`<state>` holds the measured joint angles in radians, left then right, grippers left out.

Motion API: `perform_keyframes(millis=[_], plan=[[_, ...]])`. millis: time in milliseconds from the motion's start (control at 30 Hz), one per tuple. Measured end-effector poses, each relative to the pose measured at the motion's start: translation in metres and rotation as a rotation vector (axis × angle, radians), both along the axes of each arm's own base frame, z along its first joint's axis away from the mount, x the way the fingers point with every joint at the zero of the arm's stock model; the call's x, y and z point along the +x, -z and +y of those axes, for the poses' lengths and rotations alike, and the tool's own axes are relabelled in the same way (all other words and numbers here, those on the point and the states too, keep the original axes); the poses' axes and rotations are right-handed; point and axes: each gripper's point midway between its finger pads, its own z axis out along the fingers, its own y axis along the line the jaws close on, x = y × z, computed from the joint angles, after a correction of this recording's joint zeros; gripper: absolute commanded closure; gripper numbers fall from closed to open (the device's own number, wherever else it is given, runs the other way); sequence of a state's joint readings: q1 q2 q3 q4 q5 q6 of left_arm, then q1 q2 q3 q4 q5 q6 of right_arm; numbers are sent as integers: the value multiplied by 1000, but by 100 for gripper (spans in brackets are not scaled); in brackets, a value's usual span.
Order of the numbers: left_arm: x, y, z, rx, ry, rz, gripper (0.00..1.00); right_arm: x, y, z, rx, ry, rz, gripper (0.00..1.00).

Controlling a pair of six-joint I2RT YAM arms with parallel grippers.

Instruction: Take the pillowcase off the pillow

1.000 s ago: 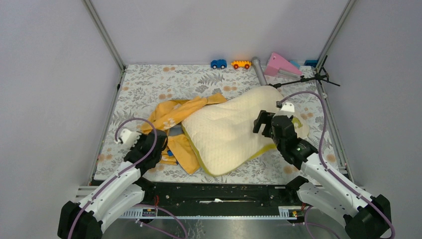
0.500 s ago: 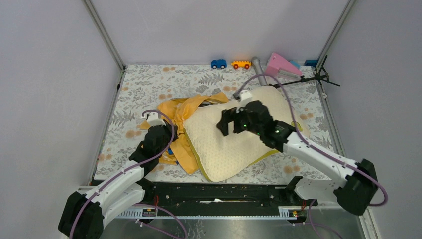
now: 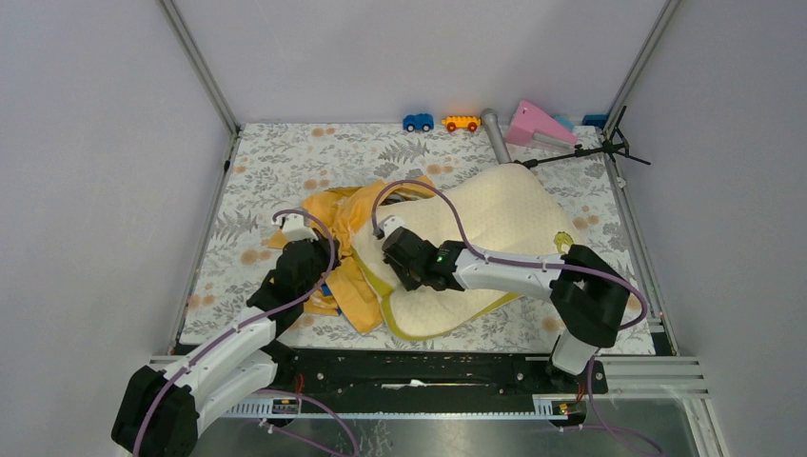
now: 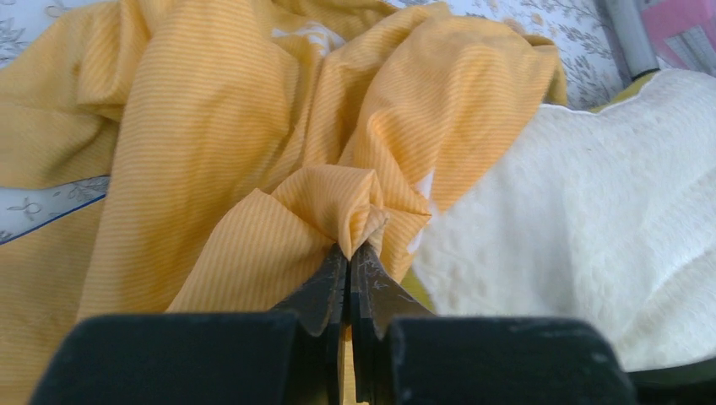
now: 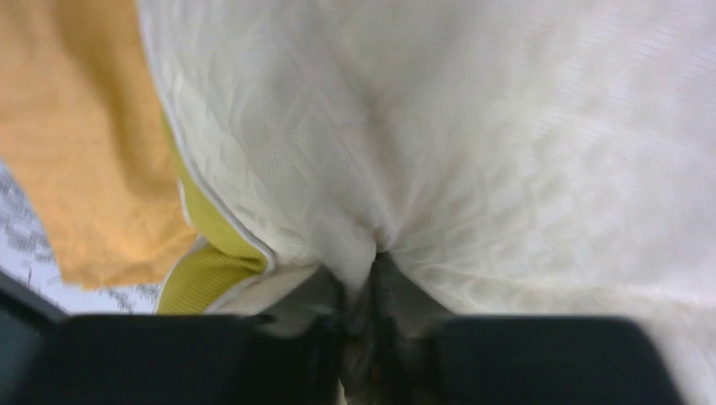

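The cream pillow point(image 3: 495, 214) lies right of the table's middle, its yellow-green side band point(image 5: 207, 253) facing left. The orange pillowcase point(image 3: 338, 214) is bunched against the pillow's left end and still touches it. My left gripper point(image 3: 322, 278) is shut on a raised fold of the pillowcase point(image 4: 211, 126), with the pillow point(image 4: 591, 211) just to its right. My right gripper point(image 3: 392, 274) reaches across the pillow to its near left corner. In the right wrist view it point(image 5: 371, 261) is shut on a pinch of the pillow's point(image 5: 464, 126) cream surface, beside the orange cloth point(image 5: 76, 152).
A blue toy car point(image 3: 417, 122), an orange toy car point(image 3: 462, 123), a grey tube point(image 3: 495, 136) and a pink piece point(image 3: 538, 124) lie along the back edge. A black stand point(image 3: 609, 148) sits at the back right. Metal posts and grey walls enclose the floral tablecloth point(image 3: 276, 162).
My right arm swung left across the pillow and its jaws closed on the pillow near its left edge. My left gripper moved up and right with the pillowcase, then stayed put.
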<state>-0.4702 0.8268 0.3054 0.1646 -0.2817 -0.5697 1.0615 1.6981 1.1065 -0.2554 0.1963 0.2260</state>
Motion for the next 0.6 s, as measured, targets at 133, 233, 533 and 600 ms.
perform_keyframes(millis=[133, 233, 533, 600], plan=[[1, 7, 23, 5, -151, 32, 94, 18, -10, -13, -14, 123, -79, 100], [-6, 15, 57, -25, -383, 74, 95, 35, -28, -32, 31, 229, -112, 100], [-51, 19, 134, -129, -936, 93, 98, 108, -99, -217, 356, 854, -297, 100], [-59, 20, 143, -130, -995, 84, 98, 111, -104, -232, 363, 901, -319, 100]])
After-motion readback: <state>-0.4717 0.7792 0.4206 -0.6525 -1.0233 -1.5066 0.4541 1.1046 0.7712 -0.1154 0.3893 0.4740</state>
